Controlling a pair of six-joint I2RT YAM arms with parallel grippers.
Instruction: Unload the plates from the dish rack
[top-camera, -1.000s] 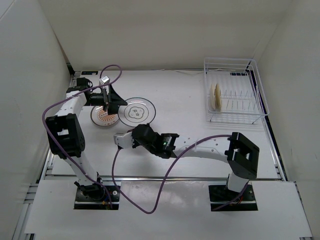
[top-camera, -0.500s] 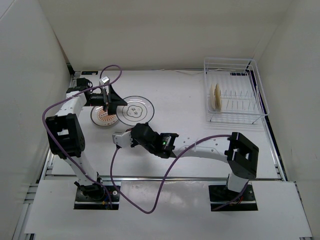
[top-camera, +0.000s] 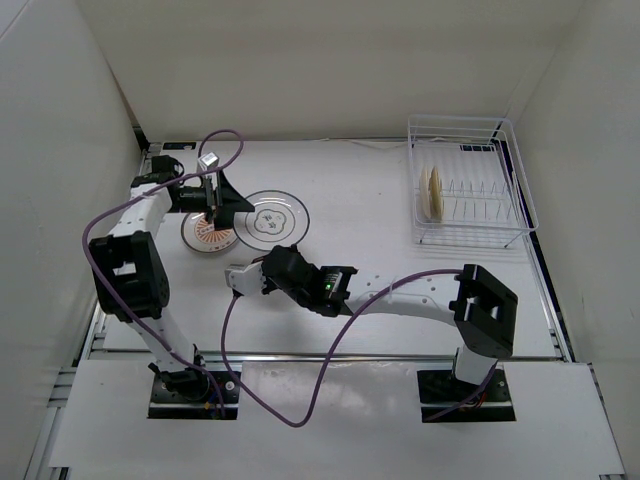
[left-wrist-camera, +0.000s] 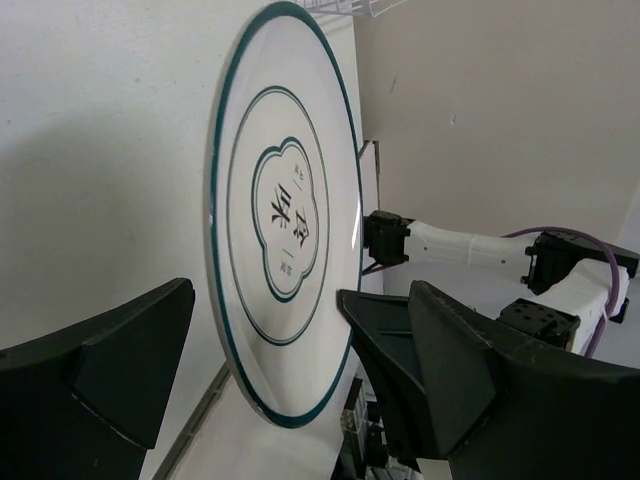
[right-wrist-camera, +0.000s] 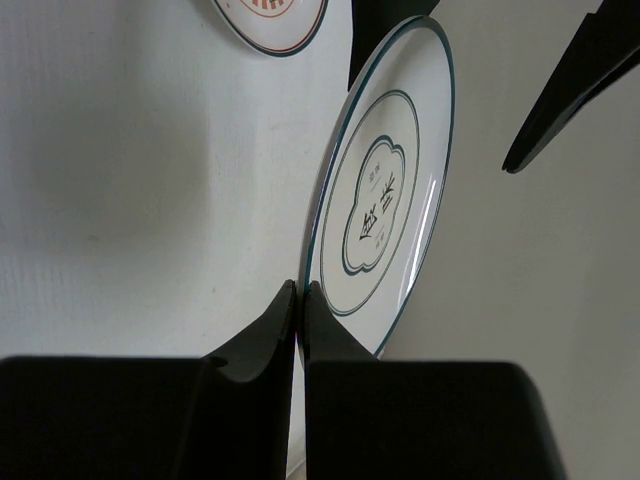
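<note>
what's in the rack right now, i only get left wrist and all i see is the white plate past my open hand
Observer: Two beige plates stand on edge in the dish rack; no other plate is in it.
Operator: where's the orange plate
Observer: Flat on the table, just left of the white plate and partly under the left hand.
Operator: is the right hand holding anything
Observer: Yes. It is shut on the white plate's near rim.
</note>
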